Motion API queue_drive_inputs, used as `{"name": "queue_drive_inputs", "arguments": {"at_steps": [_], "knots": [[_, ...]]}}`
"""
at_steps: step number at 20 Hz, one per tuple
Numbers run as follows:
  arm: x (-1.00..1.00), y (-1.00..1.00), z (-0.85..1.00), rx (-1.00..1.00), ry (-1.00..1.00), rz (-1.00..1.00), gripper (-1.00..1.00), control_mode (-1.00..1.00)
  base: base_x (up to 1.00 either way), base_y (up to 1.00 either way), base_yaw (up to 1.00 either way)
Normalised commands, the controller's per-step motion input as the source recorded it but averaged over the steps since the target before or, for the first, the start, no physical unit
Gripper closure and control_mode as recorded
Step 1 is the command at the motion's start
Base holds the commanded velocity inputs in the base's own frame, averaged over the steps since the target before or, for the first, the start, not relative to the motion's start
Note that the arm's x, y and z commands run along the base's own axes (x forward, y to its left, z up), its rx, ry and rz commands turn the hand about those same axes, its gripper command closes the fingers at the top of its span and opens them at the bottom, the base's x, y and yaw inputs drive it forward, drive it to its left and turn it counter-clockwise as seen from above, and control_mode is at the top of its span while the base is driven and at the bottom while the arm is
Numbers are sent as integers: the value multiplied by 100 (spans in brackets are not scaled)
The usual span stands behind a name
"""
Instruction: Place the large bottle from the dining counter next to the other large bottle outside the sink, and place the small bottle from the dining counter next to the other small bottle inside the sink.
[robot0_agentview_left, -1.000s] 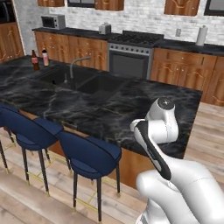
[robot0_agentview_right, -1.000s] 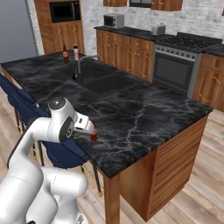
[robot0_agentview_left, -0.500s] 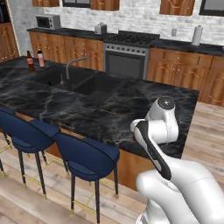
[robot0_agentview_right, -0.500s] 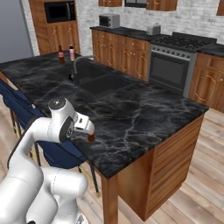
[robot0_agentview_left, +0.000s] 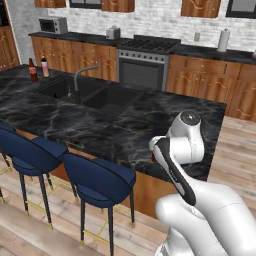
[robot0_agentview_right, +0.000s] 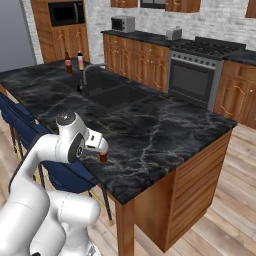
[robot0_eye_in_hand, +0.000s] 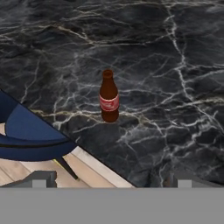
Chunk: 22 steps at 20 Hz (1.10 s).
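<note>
In the left base view, the other large bottle (robot0_agentview_left: 33, 70) and the large bottle (robot0_agentview_left: 45, 67) stand at ten o'clock beside the sink (robot0_agentview_left: 90, 94).

In the right base view, the small bottle (robot0_agentview_right: 103, 157) stands on the dining counter (robot0_agentview_right: 150, 135) under the hand.

In the hand view, the gripper (robot0_eye_in_hand: 109, 180) is open, its tips at six o'clock, with the bottle upright at the centre.

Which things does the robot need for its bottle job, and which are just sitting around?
For the job: small bottle, pale large bottle, dark large bottle, sink, dining counter.
Just sitting around: blue stool, microwave, toaster, stove.
</note>
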Motion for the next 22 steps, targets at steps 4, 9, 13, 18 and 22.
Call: {"name": "queue_drive_inputs", "arguments": {"at_steps": [4,9,13,18,22], "knots": [[0,0,0,0,0,0,-100,100,16,0,0],[2,0,-2,0,0,-1,-100,-100,2,2,0],[15,0,-17,0,2,-3,-100,-100,0,0,0],[18,3,-17,0,1,-3,-100,-100,0,0,0],[16,5,-10,0,0,-2,-100,-100,0,0,0]]}}
